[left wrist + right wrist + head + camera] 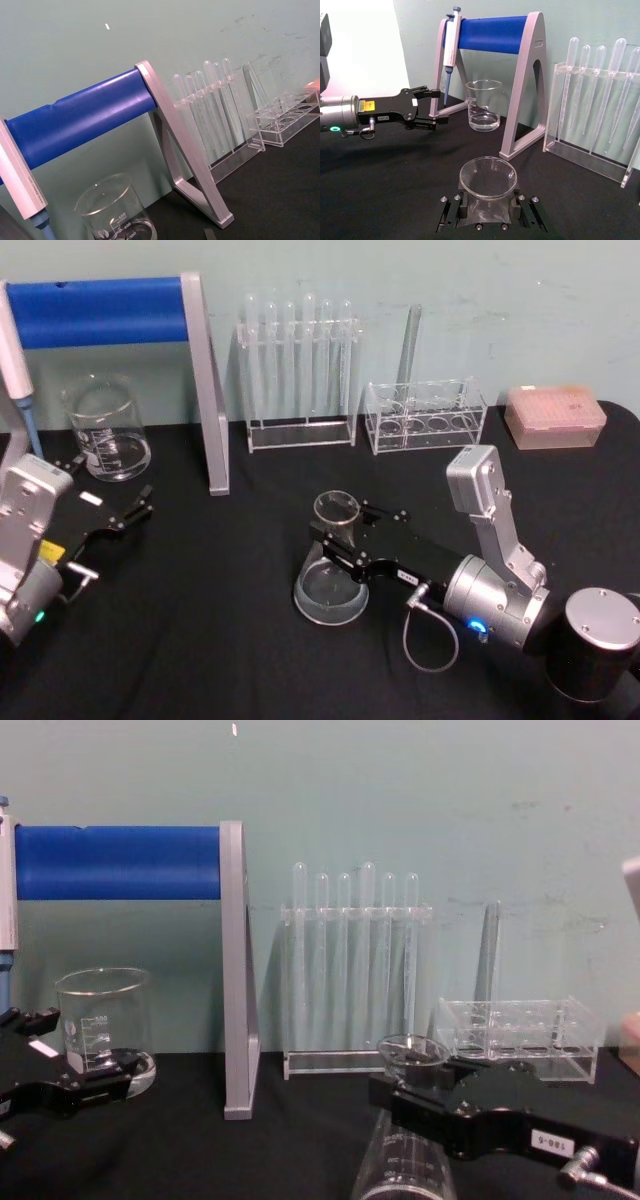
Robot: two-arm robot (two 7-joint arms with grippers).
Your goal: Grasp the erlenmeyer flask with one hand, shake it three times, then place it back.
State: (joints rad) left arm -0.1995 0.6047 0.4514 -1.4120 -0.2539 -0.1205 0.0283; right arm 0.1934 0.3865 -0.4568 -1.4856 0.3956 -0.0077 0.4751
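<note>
Chest view: right gripper (pixel 425 1092), white label "188-5", fingers around erlenmeyer flask (pixel 403 1160) neck.

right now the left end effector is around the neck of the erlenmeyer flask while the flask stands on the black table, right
Not quite: it is the right end effector, not the left, that is around the neck of the erlenmeyer flask while the flask stands on the black table. The head view shows it. The left end effector sits open near the beaker.

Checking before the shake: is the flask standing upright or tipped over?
Upright. The flask rests on its wide base on the black table, rim up, with the right gripper around its neck.
</note>
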